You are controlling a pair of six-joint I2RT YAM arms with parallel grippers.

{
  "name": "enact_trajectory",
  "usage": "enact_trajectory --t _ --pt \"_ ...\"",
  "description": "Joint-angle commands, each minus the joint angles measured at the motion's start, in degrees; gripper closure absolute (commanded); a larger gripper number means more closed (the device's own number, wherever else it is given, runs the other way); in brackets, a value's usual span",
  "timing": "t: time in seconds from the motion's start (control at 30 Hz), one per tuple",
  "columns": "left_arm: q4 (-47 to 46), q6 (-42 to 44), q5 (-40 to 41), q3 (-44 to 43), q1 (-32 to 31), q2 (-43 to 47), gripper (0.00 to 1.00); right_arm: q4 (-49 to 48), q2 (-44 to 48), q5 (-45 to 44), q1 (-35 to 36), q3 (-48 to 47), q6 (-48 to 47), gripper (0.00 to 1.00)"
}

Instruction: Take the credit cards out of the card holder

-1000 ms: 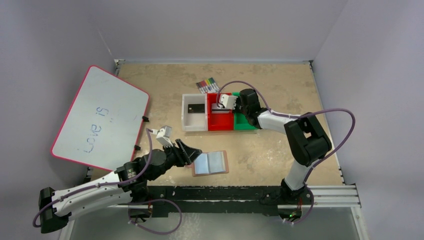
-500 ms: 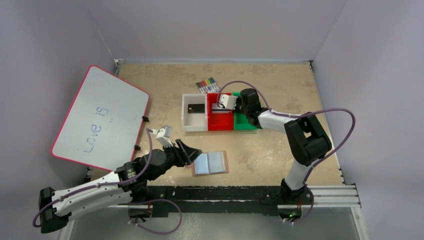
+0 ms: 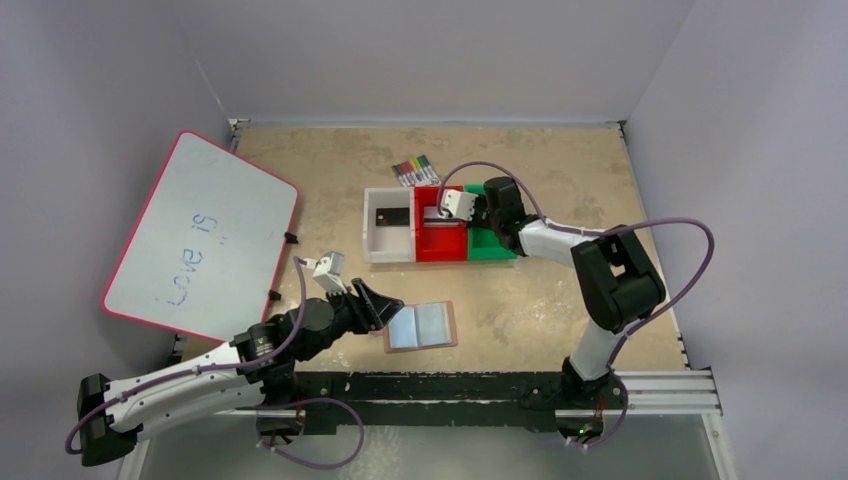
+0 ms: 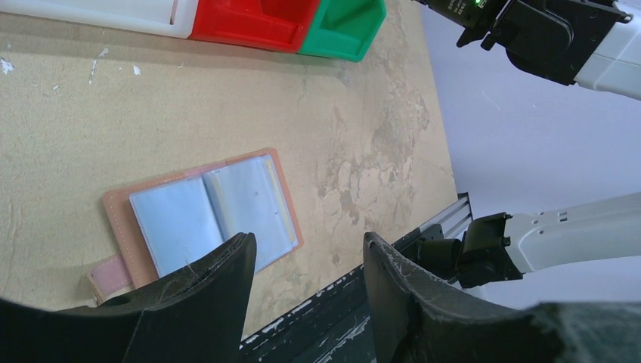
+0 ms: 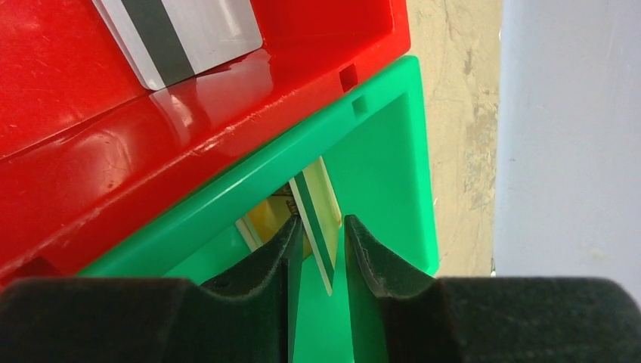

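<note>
From above: shows the card holder (image 3: 420, 325) lying open near the front edge, the left gripper (image 3: 388, 305) just beside it, and a black card (image 3: 390, 216) in the white bin (image 3: 372, 250).

Left wrist: looks past wide-spread, empty jaws onto the clear pockets; cannot tell whether cards remain inside.

Right wrist: catches the right gripper (image 5: 321, 227) slightly parted around a gold card (image 5: 311, 198) standing on edge in the green bin (image 5: 393, 151), with a silver card (image 5: 181, 30) in the red bin (image 5: 91, 174). Risks dragging the gold card back out on lifting, should a pad cling to it.

White-and-black arms (image 3: 170, 390), purple cables (image 3: 712, 255)
</note>
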State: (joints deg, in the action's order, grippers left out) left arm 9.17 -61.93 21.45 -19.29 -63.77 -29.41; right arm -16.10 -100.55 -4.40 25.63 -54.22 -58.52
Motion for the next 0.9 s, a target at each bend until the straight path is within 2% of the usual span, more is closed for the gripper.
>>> enact_trajectory --t 0.0,0.87 --pt "-0.82 0.05 0.48 -2.77 -0.02 -0.25 0.47 -0.07 2.73 1.90 -0.83 -0.17 1.79 0.70" --pt "-0.86 -0.74 0.02 -2.62 0.03 -0.80 0.47 2.30 2.99 5.44 -2.21 -0.73 4.36 0.64"
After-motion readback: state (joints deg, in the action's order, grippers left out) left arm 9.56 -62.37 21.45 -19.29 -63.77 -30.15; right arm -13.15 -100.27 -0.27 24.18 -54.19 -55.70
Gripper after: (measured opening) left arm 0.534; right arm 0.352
